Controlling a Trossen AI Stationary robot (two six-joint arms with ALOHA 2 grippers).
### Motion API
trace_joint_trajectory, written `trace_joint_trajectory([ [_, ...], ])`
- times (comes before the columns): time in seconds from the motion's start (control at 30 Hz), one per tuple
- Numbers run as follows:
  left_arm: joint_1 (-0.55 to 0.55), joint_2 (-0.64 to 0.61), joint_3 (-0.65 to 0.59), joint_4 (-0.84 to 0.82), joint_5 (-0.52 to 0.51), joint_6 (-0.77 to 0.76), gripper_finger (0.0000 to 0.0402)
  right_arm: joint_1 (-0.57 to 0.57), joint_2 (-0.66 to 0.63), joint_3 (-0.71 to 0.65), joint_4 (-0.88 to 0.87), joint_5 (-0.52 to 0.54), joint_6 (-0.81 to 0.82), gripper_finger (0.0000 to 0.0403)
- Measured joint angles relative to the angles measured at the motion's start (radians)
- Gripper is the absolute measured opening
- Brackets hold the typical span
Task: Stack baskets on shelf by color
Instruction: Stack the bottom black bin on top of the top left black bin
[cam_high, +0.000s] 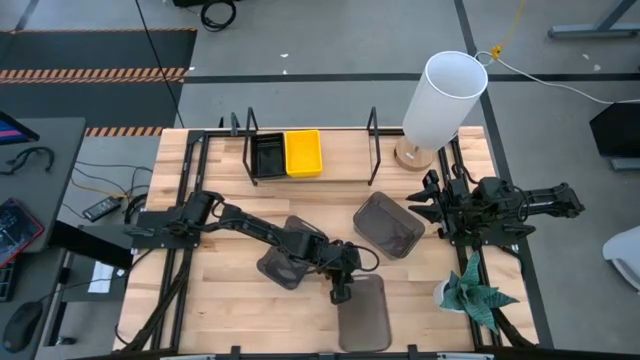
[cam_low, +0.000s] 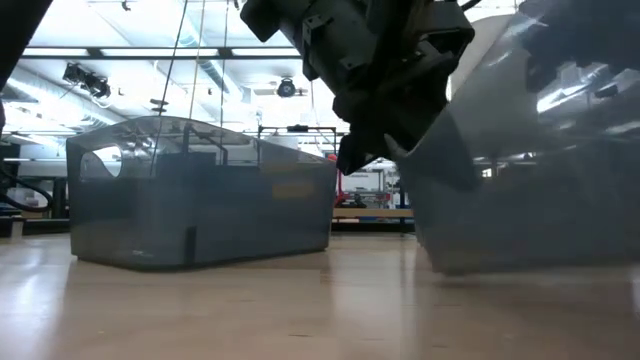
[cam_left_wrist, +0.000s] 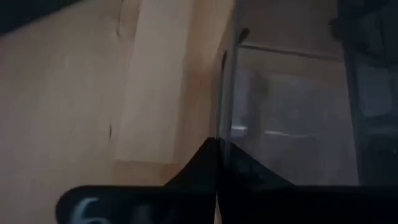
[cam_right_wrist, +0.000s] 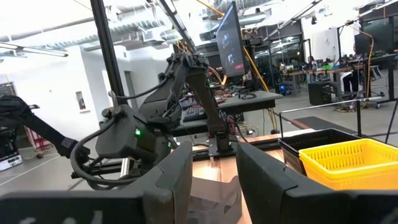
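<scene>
Three translucent dark grey baskets are on the table. My left gripper (cam_high: 340, 292) is shut on the near one (cam_high: 364, 312). A second grey basket (cam_high: 288, 256) lies partly under my left arm, and the third (cam_high: 388, 224) sits right of centre, just ahead of my open right gripper (cam_high: 418, 205), which touches nothing. On the shelf (cam_high: 345, 160) at the far edge stand a black mesh basket (cam_high: 267, 155) and a yellow basket (cam_high: 303, 152), side by side. The right wrist view shows the yellow basket (cam_right_wrist: 348, 163) and the black one (cam_right_wrist: 311, 140) past the open fingers (cam_right_wrist: 267, 180). My left gripper (cam_left_wrist: 217, 163) holds the near grey basket by the top edge of one wall (cam_left_wrist: 221, 124), at its far left corner (cam_high: 344, 284). The thin wall is pinched with one finger inside and one outside. The fingers come from above, slanting down. In the low view the basket (cam_low: 530, 190) sits below the gripper (cam_low: 390, 130).
A white cylinder lamp (cam_high: 440, 100) stands at the far right corner beside the shelf's right wire upright (cam_high: 373, 145). A small green plant (cam_high: 475, 295) sits near the right edge. Bare tabletop (cam_high: 220, 290) lies near the left edge.
</scene>
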Motion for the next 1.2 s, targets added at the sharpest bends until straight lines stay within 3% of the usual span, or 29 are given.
trace_joint_trajectory([
  [0.3, 0.002, -0.025, 0.000, 0.017, 0.010, -0.004, 0.0005, 0.000, 0.000, 0.000, 0.000, 0.000, 0.000, 0.0130],
  [0.57, 0.008, -0.147, 0.001, -0.035, 0.016, 0.048, 0.0004, 0.000, 0.000, 0.000, 0.000, 0.000, 0.000, 0.0130],
  [1.07, 0.043, -0.378, 0.001, -0.470, -0.061, 0.200, 0.0005, 0.000, 0.000, 0.000, 0.000, 0.000, 0.000, 0.0130],
  [1.2, 0.089, -0.453, 0.001, -0.576, -0.067, 0.373, 0.0005, 0.000, 0.000, 0.000, 0.001, 0.000, 0.000, 0.0130],
])
